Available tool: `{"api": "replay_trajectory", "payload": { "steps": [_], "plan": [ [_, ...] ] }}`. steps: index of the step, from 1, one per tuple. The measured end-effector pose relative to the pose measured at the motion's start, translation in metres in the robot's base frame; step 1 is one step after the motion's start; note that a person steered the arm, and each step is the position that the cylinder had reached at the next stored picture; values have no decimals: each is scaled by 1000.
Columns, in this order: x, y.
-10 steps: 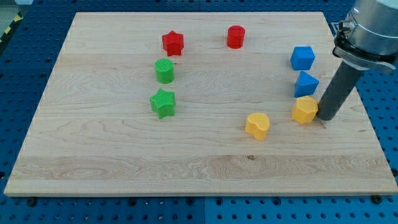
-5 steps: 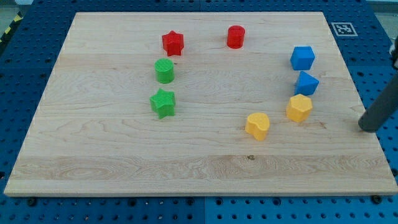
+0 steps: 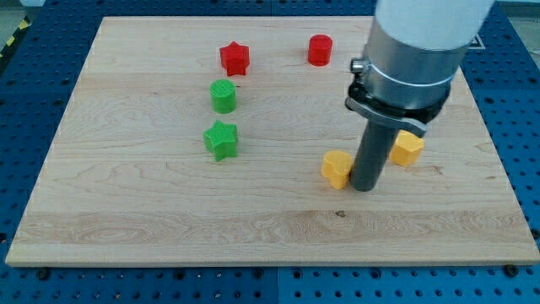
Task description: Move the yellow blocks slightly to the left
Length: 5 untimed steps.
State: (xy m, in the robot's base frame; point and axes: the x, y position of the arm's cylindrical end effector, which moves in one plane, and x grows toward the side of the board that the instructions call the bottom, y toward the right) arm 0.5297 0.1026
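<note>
My tip (image 3: 364,187) stands on the board, touching the right side of a yellow heart-shaped block (image 3: 336,168). A second yellow block (image 3: 409,149), hexagonal, lies just to the right of the rod, partly hidden by it. The arm's body covers the area above, so the two blue blocks seen earlier are hidden.
A red star (image 3: 234,58) and a red cylinder (image 3: 320,50) lie near the view's top. A green cylinder (image 3: 224,96) and a green star (image 3: 221,139) lie left of centre. The wooden board (image 3: 126,219) sits on a blue pegboard table.
The rod has swung from the view's right edge to the heart-shaped yellow block, which has slid slightly left. The hexagonal yellow block was pushed left earlier. The arm now hides the blue blocks.
</note>
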Motion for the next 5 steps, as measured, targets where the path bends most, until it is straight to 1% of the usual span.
{"api": "replay_trajectory", "payload": {
  "steps": [2,3,4,5],
  "plan": [
    [-2,-23],
    [18,27],
    [30,105],
    [12,152]
  ]
}}
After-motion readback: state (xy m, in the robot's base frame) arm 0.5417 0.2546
